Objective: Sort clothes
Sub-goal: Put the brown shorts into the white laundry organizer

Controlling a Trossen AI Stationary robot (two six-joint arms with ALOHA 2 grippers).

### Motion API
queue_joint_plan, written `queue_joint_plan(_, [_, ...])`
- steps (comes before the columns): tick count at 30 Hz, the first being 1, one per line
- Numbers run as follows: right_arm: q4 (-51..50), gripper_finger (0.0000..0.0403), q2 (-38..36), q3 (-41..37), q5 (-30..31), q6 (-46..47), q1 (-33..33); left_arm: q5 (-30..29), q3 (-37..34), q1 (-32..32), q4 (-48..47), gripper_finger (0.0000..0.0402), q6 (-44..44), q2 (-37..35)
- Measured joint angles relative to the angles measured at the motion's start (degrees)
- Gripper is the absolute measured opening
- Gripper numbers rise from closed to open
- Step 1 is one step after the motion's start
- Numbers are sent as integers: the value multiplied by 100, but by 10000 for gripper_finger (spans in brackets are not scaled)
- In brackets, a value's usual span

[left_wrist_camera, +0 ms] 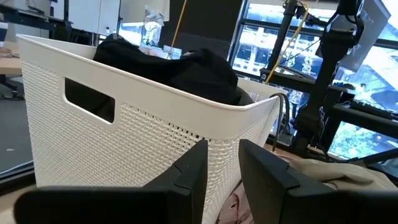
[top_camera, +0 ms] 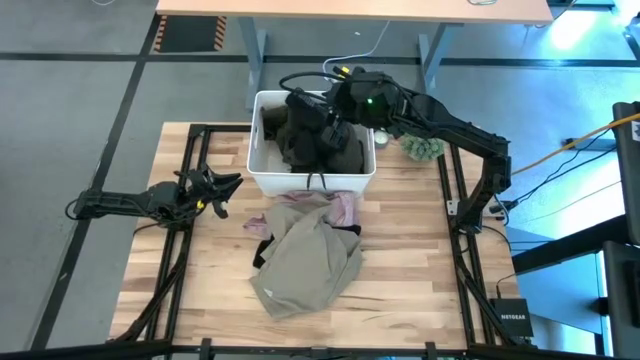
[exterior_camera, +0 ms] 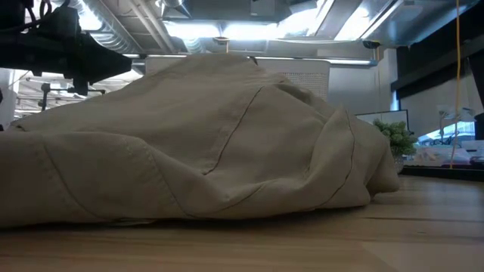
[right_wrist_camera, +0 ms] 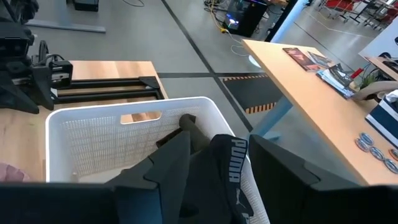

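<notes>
A white tub (top_camera: 262, 170) stands at the table's far middle with dark olive and black clothes (top_camera: 300, 148) in it; it also shows in the left wrist view (left_wrist_camera: 143, 124). My right gripper (top_camera: 322, 125) is above the tub, open around a black garment (right_wrist_camera: 227, 165) with white lettering. A large beige garment (top_camera: 310, 265) lies bunched on the table in front of the tub, on top of a mottled pink one (top_camera: 338, 205) and a black one (top_camera: 262, 250). My left gripper (top_camera: 228, 190) is open and empty, left of the tub. My right gripper has a bunched fold of the black garment (right_wrist_camera: 217, 155) between its two open fingers, coming from above and slanting down over the tub. The band with lettering (right_wrist_camera: 238, 160) lies in the gap. The garment lies in the tub; its lower end is hidden by the fingers.
A small green plant (top_camera: 422, 148) stands right of the tub. The beige garment (exterior_camera: 197, 143) fills the low view. Black frame rails (top_camera: 185, 250) run along the table's left and right sides. Bare wood (top_camera: 420, 260) lies right of the pile.
</notes>
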Motion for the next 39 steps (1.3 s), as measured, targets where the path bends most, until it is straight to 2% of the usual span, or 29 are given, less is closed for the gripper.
queue_joint_plan(28, [8, 182, 0, 0, -2, -4, 0, 2, 0, -1, -56, 86, 17, 0])
queue_joint_plan(35, [768, 182, 50, 0, -13, -11, 0, 2, 0, -2, -58, 86, 39, 0])
queue_joint_plan(39, [883, 182, 50, 0, 12, 25, 6, 2, 0, -1, -82, 86, 40, -1])
